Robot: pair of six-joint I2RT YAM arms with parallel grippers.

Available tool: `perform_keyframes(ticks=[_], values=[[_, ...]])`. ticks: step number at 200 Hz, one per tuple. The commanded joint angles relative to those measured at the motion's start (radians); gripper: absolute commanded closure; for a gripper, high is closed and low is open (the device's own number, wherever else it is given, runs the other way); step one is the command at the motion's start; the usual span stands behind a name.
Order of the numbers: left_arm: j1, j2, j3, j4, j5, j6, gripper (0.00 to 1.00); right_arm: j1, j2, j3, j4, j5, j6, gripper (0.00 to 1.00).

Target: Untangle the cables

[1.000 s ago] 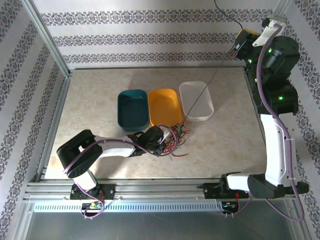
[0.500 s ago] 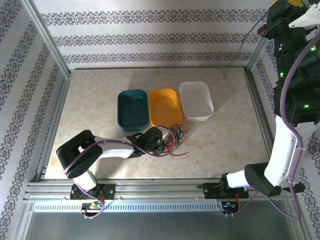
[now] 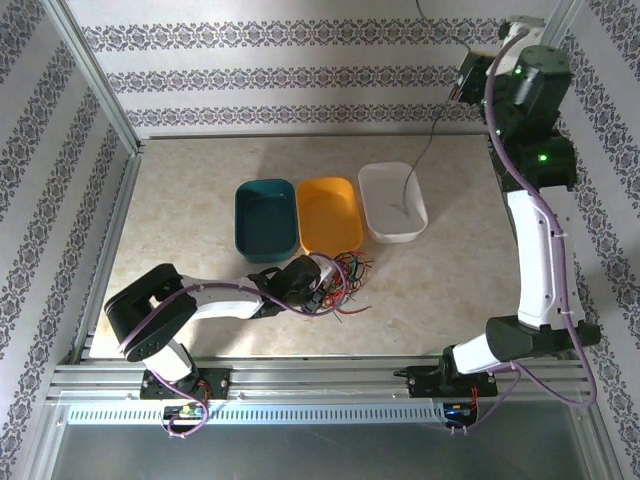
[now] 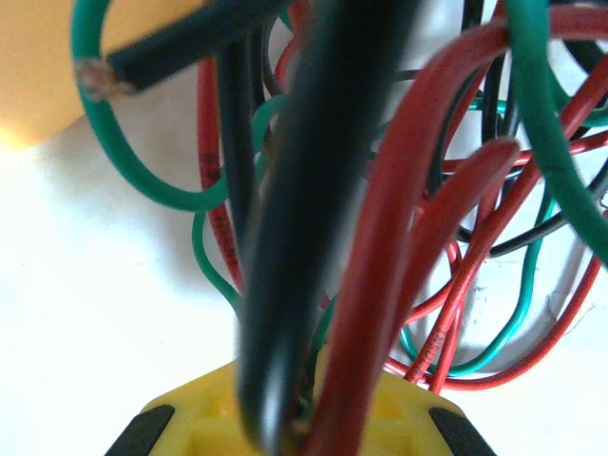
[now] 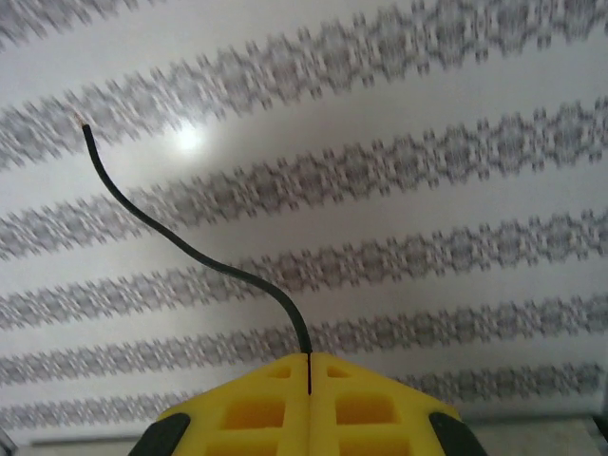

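Only unreadable print marks a red cable [image 4: 446, 328]; left gripper [image 4: 294, 423] clamps cables [image 4: 313, 190], right gripper [image 5: 310, 369] pinches black cable [image 5: 190, 249].

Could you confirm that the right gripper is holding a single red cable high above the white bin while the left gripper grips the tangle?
Not quite: the cable in the right gripper is black, not red, as the right wrist view shows. The rest holds: it hangs above the white bin, and the left gripper grips the tangle.
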Motion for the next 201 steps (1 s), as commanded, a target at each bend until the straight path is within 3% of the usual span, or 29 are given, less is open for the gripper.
perform_keyframes(ticks=[1,62,125,201], values=[[-0.008,-0.018,-0.023,-0.020,-0.024,0.018,1.00,0.000,-0.041,-0.104,0.063,0.041,-0.027,1.00],[-0.008,-0.018,-0.023,-0.024,-0.032,0.015,1.00,0.019,-0.064,-0.340,0.146,0.040,0.009,1.00],[-0.008,-0.009,-0.016,-0.024,-0.031,0.015,1.00,0.042,-0.068,-0.422,0.154,0.109,0.011,1.00],[-0.008,-0.014,-0.014,-0.031,-0.023,0.019,1.00,0.129,0.034,-0.658,0.185,0.176,0.106,1.00]])
